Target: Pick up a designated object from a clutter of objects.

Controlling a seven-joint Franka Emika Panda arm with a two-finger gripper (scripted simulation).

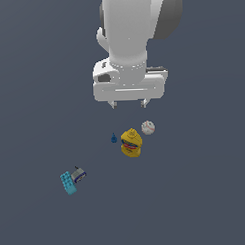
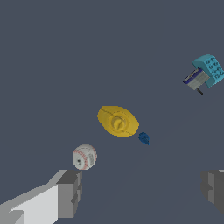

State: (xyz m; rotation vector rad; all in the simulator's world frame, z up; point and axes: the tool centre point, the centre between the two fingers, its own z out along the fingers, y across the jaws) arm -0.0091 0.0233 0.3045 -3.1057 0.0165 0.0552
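While hanging above the clutter, fingers (image 1: pixel 129 104) spread wide, holding nothing, cyan block (image 1: pixel 68 183) well apart.

Two cameras, one high and off the arm, one on the wrist.
The exterior view looks steeply down from a distance, the arm (image 1: pixel 136 34) filling its upper centre and the items small at mid-frame. The wrist view looks down from nearer, past its own fingers (image 2: pixel 70 192) at the lower corners. Both share the yellow lump (image 1: pixel 131 142) (image 2: pixel 117 121), baseball (image 1: pixel 148 127) (image 2: pixel 84 156), tiny blue piece (image 1: pixel 113 139) (image 2: pixel 144 138), cyan block (image 1: pixel 68 182) (image 2: pixel 211 68) and grey-blue box (image 1: pixel 79 174) (image 2: pixel 195 79).
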